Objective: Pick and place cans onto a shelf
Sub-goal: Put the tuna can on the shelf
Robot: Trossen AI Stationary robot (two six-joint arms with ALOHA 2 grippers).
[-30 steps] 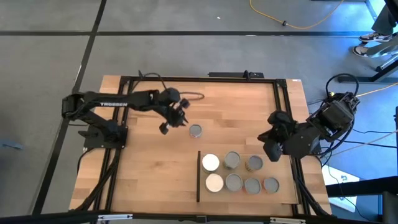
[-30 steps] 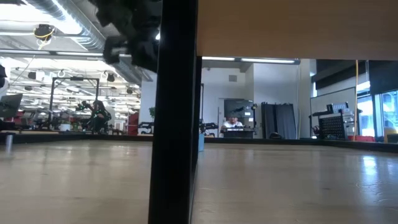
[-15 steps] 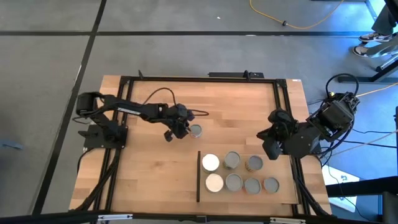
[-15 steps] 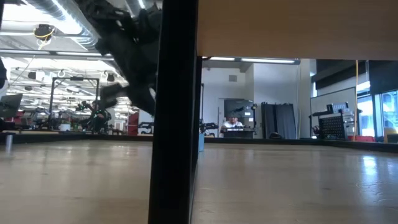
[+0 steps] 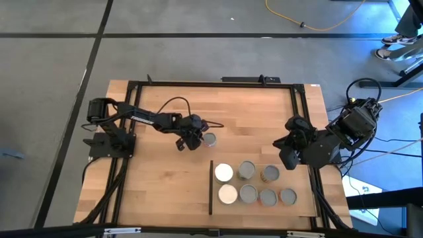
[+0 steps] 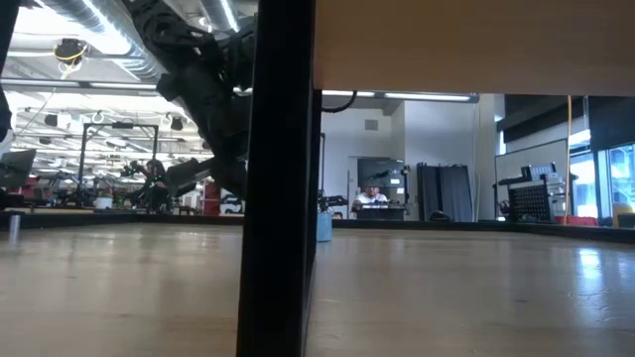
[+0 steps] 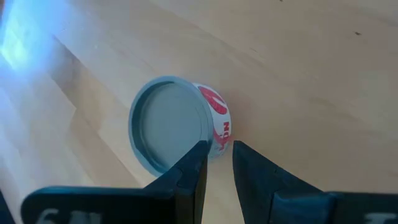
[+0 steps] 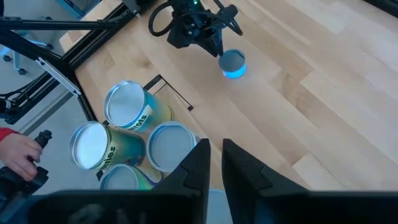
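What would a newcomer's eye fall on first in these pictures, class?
The left gripper, stretched to mid-table beside a lone can that lies outside its narrow finger gap. Next, seven cans clustered on the shelf near the front edge, with the right gripper waiting beside them.

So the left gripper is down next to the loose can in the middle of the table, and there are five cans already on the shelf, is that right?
Not quite: the high view shows seven cans on the shelf, not five. The rest holds: the left gripper is down beside the loose can in the middle of the table.
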